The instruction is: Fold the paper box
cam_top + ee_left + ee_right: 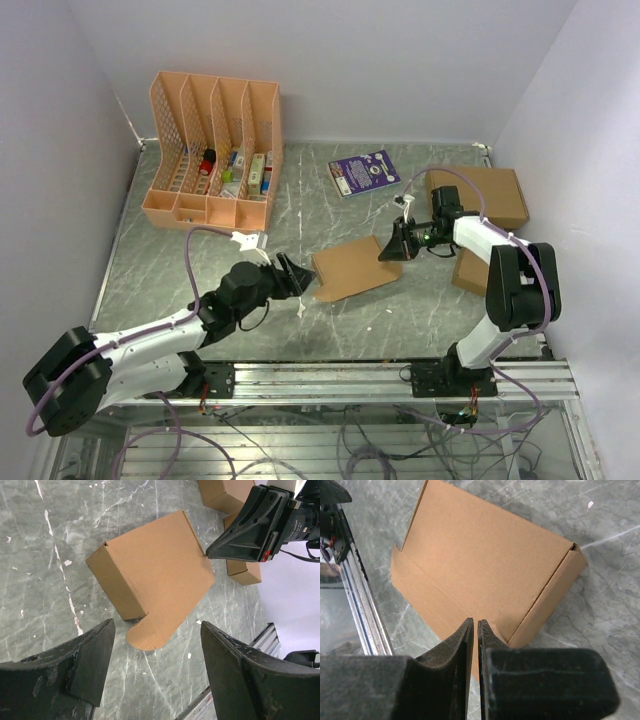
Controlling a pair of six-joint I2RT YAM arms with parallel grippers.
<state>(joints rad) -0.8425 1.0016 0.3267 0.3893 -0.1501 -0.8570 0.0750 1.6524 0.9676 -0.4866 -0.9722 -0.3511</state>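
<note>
**Half-folded carton lies between two end effectors**

The plain brown cardboard paper box [355,270] lies on the grey marbled surface [170,265], near its middle and between the two arms. It is partly formed: a broad top panel, one narrow side wall folded down, and a rounded tab lying flat on the side facing the left arm.

The left end effector [298,278] hovers just beside that tab with its fingers spread wide and nothing between them. The right end effector [474,623] has its fingers pressed together, and its tip meets the box's opposite edge. Whether any cardboard is caught in the thin slit cannot be told.

At the far left stands a peach plastic slotted file organiser [165,205]. Three of its upright slots hold small bottles and packets, among them one with a red cap [208,157].

A purple booklet [365,172] lies behind the box. A large brown cardboard box [485,195] and a small brown carton [468,272] sit at the right.
</note>
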